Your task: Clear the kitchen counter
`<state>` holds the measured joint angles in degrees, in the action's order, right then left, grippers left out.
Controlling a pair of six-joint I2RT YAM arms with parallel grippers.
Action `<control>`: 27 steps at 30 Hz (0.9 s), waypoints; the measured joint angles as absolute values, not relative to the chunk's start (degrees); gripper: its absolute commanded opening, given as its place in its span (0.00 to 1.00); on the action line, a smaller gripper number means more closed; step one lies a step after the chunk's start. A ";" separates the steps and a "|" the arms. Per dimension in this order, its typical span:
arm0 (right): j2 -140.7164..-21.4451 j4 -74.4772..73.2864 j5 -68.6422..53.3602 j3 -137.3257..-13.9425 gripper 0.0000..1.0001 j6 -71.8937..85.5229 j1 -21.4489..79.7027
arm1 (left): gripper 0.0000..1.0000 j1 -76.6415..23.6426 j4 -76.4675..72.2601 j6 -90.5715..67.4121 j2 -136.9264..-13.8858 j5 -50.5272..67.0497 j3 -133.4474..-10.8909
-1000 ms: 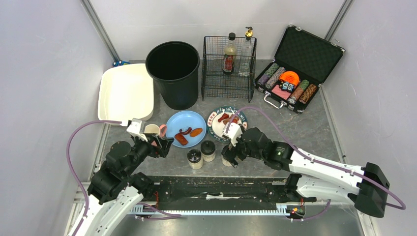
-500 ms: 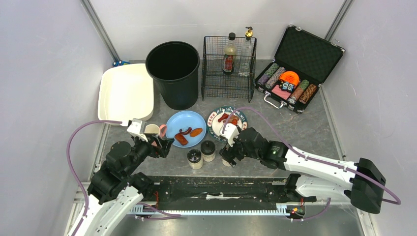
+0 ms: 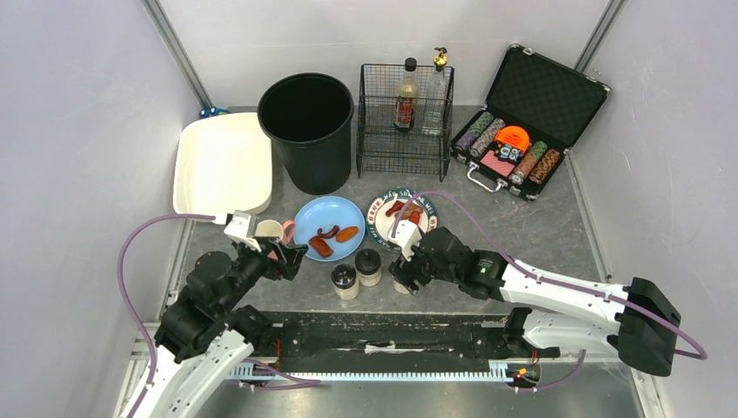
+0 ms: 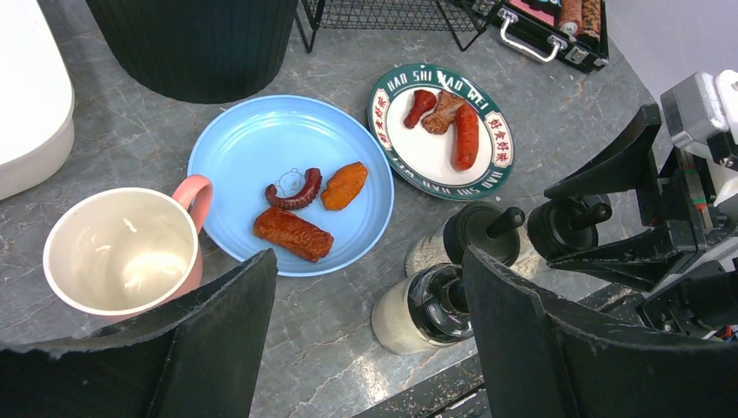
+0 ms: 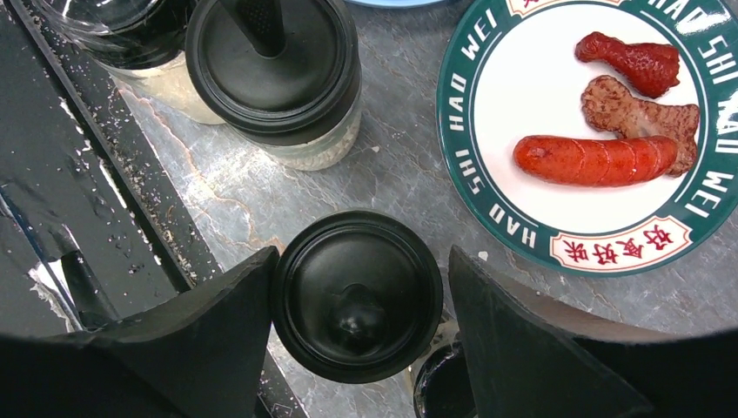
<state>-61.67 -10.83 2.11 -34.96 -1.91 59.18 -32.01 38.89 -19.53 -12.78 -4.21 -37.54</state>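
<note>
Bottles [image 3: 406,96] stand in wire basket [image 3: 400,153]; sausage [image 4: 466,136] lies on green-rimmed plate [image 4: 439,78].

Enclosed on three sides by plain pale lilac-grey walls [image 3: 348,35]; grey metal uprights [image 3: 178,54] in both far corners; lit evenly.

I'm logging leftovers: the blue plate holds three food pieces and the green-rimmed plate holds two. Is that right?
No. The green-rimmed plate holds three, not two: a red drumstick-shaped piece, a brown piece and a sausage, as the right wrist view shows. The blue plate does hold three food pieces.
</note>
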 measured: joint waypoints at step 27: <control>-61.69 -13.47 1.32 -36.73 0.12 -1.34 60.55 | 0.83 -32.29 38.89 -19.53 -12.58 -4.32 -37.45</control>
<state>-61.69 -13.47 1.32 -36.73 -1.34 60.55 -32.29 38.89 -19.53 -12.58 -4.32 -37.45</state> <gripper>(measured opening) 0.636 0.837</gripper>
